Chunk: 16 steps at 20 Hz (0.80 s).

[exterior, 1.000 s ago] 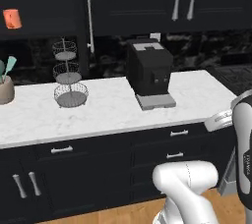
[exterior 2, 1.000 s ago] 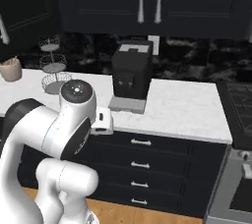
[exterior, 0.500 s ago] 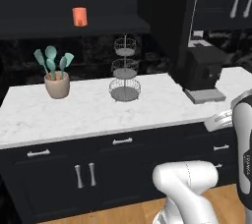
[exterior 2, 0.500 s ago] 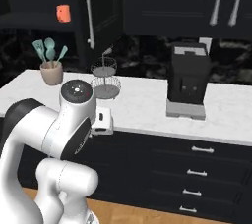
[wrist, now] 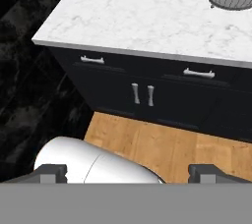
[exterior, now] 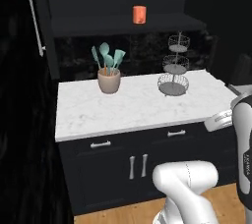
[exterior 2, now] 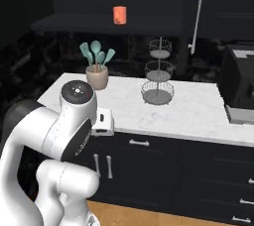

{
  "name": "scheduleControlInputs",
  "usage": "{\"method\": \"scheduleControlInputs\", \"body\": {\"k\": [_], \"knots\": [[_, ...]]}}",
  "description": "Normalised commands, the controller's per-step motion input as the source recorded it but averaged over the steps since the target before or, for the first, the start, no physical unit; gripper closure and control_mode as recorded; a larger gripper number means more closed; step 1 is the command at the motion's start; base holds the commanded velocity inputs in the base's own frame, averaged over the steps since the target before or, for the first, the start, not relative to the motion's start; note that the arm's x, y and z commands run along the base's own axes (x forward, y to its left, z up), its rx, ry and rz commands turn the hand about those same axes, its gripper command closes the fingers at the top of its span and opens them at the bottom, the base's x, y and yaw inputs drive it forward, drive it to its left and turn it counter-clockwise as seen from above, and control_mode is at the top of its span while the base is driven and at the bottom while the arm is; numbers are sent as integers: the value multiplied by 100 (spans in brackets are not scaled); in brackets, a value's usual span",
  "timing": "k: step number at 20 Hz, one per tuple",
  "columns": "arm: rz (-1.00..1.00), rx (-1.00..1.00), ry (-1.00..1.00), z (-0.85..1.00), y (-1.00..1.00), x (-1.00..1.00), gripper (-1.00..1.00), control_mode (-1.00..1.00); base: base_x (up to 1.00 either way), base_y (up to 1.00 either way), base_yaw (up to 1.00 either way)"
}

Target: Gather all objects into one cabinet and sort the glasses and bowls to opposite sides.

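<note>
Claw spread wide, nothing between its tips, aimed down at the wooden floor in front of the lower cabinets. Red cup stands upright alone on the dark shelf of the open black wall cabinet, above the table's back edge; its door with the silver bar handle hangs open at the left. White marble table: beige crock with teal utensils near the back edge, left of centre. Tiered wire basket near the back right corner, well apart from the crock. Black coffee machine at the table's right end in the right base view.
</note>
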Motion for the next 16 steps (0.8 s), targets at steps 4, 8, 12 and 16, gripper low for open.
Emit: {"method": "scheduleControlInputs", "body": {"k": [4, 8, 12, 16], "knots": [[0, 0, 0, 0, 0, 0, -100, 100, -4, 54, 0], [0, 0, 0, 0, 0, 0, -100, 100, 9, 2, 2], [0, 0, 0, 0, 0, 0, -100, 100, 90, 11, 9], [0, 0, 0, 0, 0, 0, -100, 100, 100, 0, 6]]}}
